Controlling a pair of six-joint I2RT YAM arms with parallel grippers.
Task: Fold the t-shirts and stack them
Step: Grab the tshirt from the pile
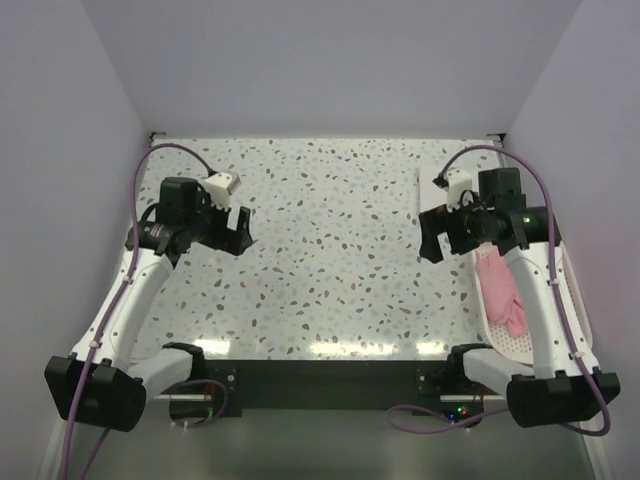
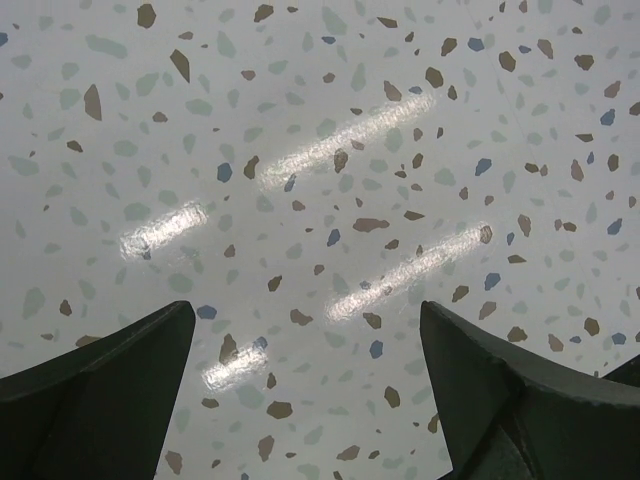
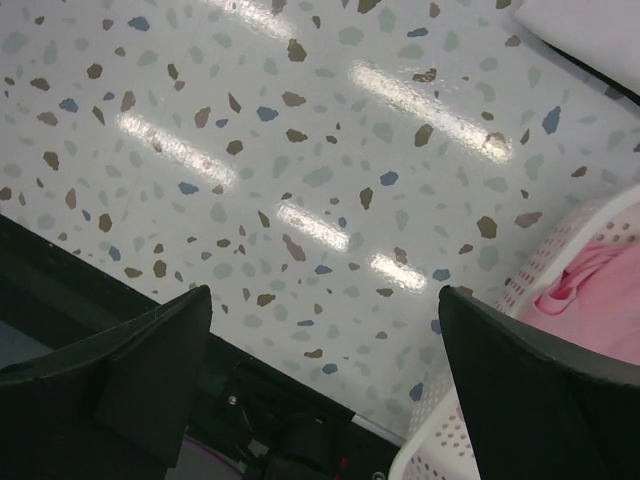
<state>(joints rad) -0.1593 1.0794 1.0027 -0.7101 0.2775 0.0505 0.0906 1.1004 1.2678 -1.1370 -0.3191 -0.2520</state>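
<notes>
Nearest, at 4 o'clock on the table (image 1: 330, 260), sits the white basket (image 1: 517, 347) with the pink t-shirt (image 1: 500, 290) bunched up inside it. It is soft, light and floppy, so it will sag and droop when lifted. I think a good place to pinch is a top fold of cloth, then the shoulders for spreading it flat. A bit farther, the right hand (image 1: 428, 237) hangs just beside the basket, fingers wide apart, holding nothing. The left hand (image 1: 243, 232), at 9 o'clock, is wide apart and empty too. Farthest, at 2 o'clock, lies a flat white shape (image 3: 590, 25), maybe the folded white tee.
</notes>
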